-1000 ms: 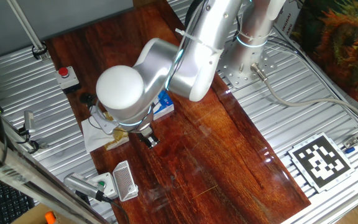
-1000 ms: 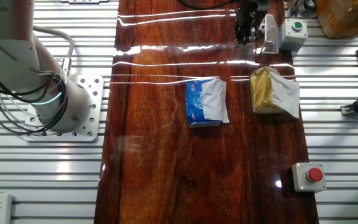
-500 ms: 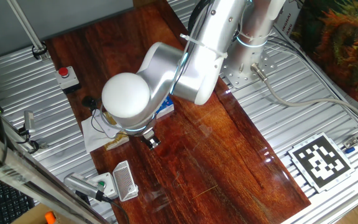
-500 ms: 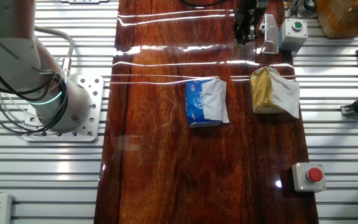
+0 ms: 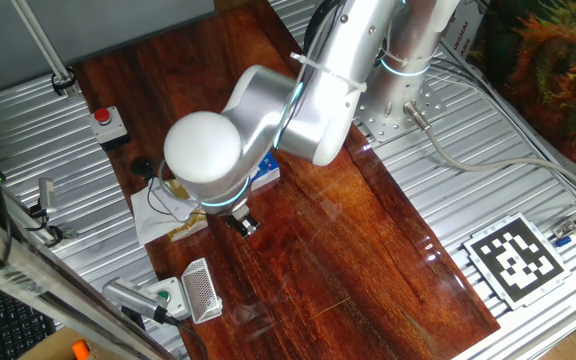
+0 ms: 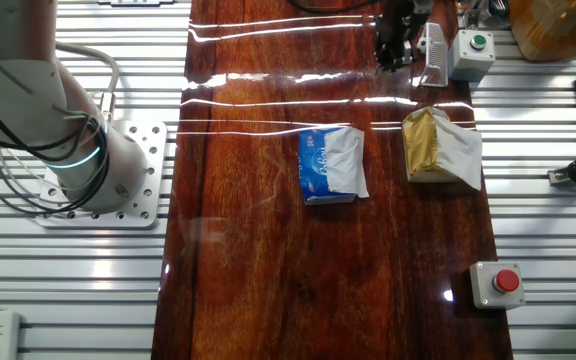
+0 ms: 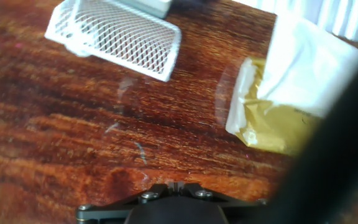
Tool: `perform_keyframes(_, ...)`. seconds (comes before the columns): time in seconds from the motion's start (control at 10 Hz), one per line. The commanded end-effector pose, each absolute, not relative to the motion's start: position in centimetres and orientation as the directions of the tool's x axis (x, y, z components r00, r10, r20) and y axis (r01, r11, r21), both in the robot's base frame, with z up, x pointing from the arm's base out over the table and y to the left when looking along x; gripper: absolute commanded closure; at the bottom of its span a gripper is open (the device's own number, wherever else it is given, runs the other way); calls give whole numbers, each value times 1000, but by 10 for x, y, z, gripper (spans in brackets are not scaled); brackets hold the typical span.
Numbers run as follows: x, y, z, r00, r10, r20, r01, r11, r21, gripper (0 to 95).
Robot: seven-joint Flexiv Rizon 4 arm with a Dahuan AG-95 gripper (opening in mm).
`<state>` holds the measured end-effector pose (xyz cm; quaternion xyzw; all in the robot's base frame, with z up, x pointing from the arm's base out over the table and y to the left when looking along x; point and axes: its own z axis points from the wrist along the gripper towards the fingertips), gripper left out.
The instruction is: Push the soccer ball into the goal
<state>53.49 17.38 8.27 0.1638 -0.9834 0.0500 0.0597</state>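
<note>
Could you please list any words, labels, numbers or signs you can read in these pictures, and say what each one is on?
No text can be read as words.
Blue tissue pack: white lettering, too small and blurred to read.
White card on the metal surface: a black-and-white square marker pattern, no letters.
Box behind the arm's base: dark print, too blurred to read.
Gold-wrapped napkin and goal: no print visible.

The goal (image 7: 120, 37) lay at the upper left of the frame on the dark wooden table (image 7: 61, 137); a white napkin with a gold wrapper (image 7: 284, 93) sat at the right.
</note>
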Motion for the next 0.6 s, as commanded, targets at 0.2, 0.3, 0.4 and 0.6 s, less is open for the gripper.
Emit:
perform_keyframes(0.2,536,175,82,-917,-382,117,-390,919,-58,950)
perform_keyframes(0.3,536,175,82,-919,-378,109,-385,921,-53,950)
perform_keyframes(0.4,536,175,82,-922,-372,109,-379,924,-50,950)
perform_keyframes(0.6,535,176,82,-933,-346,97,-350,937,-25,950)
